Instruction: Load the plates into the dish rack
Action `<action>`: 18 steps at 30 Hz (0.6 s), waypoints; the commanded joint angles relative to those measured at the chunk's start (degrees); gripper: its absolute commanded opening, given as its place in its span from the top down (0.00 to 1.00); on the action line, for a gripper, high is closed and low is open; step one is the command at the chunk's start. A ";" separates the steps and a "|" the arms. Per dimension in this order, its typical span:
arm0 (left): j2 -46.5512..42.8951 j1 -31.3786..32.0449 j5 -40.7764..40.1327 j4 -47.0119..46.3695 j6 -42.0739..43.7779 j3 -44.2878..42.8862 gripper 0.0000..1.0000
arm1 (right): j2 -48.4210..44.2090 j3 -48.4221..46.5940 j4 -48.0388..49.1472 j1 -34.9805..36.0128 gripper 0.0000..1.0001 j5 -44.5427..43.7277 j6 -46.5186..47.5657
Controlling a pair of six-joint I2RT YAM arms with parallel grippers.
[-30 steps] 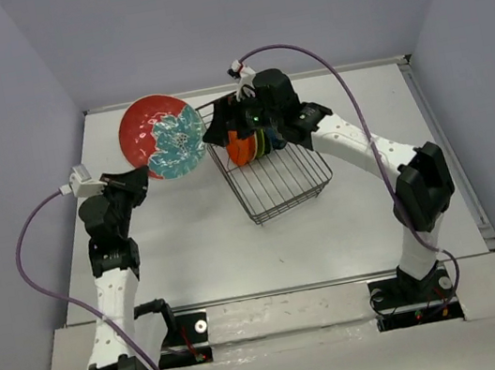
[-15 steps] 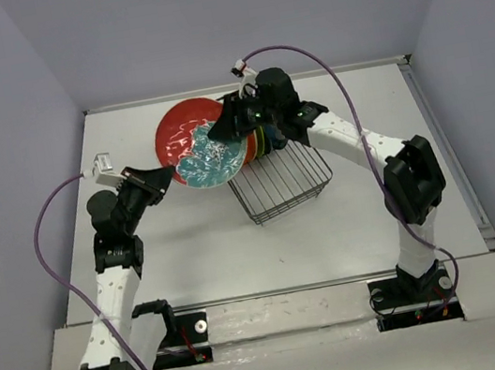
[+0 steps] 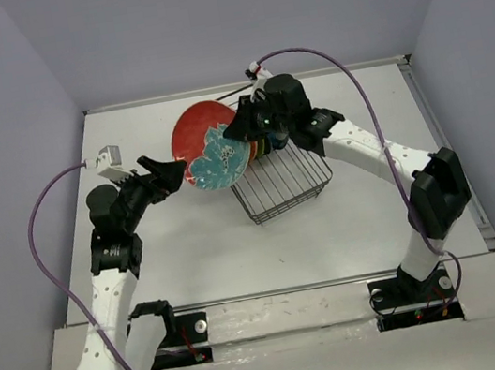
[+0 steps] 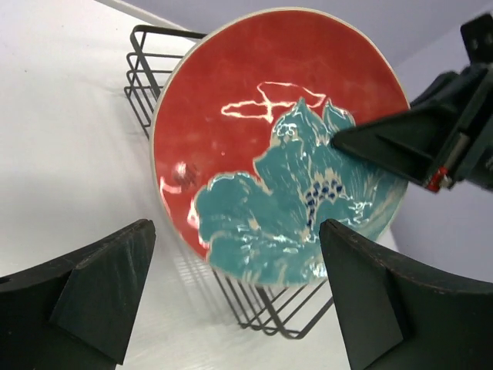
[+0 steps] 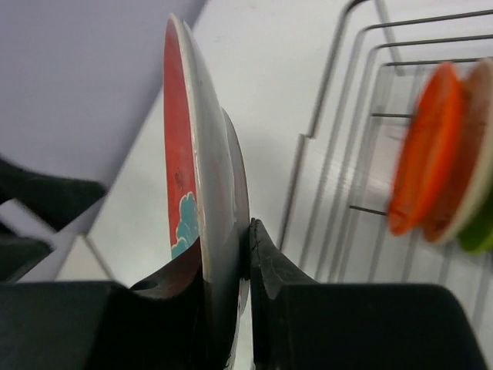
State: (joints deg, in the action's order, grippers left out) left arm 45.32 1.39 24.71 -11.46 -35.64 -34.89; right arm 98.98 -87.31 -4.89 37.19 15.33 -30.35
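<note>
The red-and-teal patterned plate [image 3: 213,148] hangs upright in the air at the left end of the dish rack [image 3: 290,183]. My right gripper [image 3: 243,129] is shut on its right rim; the right wrist view shows the plate [image 5: 196,154] edge-on, pinched between the jaws [image 5: 227,239]. My left gripper [image 3: 169,171] stands open just left of the plate, touching nothing. In the left wrist view the plate [image 4: 269,123] faces me beyond the spread fingers [image 4: 100,293]. An orange plate [image 5: 424,154] and a lime green one [image 5: 481,231] stand in the rack [image 5: 323,116].
The wire rack sits askew at the back middle of the white table [image 3: 183,253]. Grey walls close in the table at the back and both sides. The right arm [image 3: 364,142] reaches over the rack's far side.
The plate has travelled right, from the back left to the rack's end. My right gripper has shut on its rim and my left gripper has opened and let it go.
</note>
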 commanded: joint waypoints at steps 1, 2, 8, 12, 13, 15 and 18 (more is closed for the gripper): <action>-2.95 3.61 -4.84 6.88 12.86 -4.39 0.01 | -3.01 -7.87 -2.84 0.33 0.93 -22.78 4.68; -3.31 5.88 -6.50 8.63 14.53 -5.52 0.01 | -2.31 -9.10 -3.98 0.86 0.93 -24.72 5.99; -8.05 17.14 -24.09 15.94 22.27 -5.98 0.01 | 3.49 -18.22 -8.30 2.62 0.93 -39.31 13.02; -7.71 19.62 -25.69 15.42 22.81 -5.10 0.01 | 7.09 -23.76 -10.05 2.62 0.93 -44.24 16.63; -7.44 19.62 -25.15 15.25 22.72 -5.18 0.01 | 7.97 -24.83 -10.49 2.62 0.93 -44.51 17.16; -6.91 19.71 -22.97 15.16 22.80 -5.27 0.01 | 10.25 -27.64 -11.72 3.23 0.93 -45.38 18.39; -7.52 19.62 -21.90 14.89 22.54 -4.92 0.01 | 13.24 -30.19 -12.60 4.38 0.93 -47.23 20.50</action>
State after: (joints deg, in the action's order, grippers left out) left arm 38.13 20.88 2.28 4.45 -14.98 -38.54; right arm 111.83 -109.97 -23.51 39.51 -26.33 -13.28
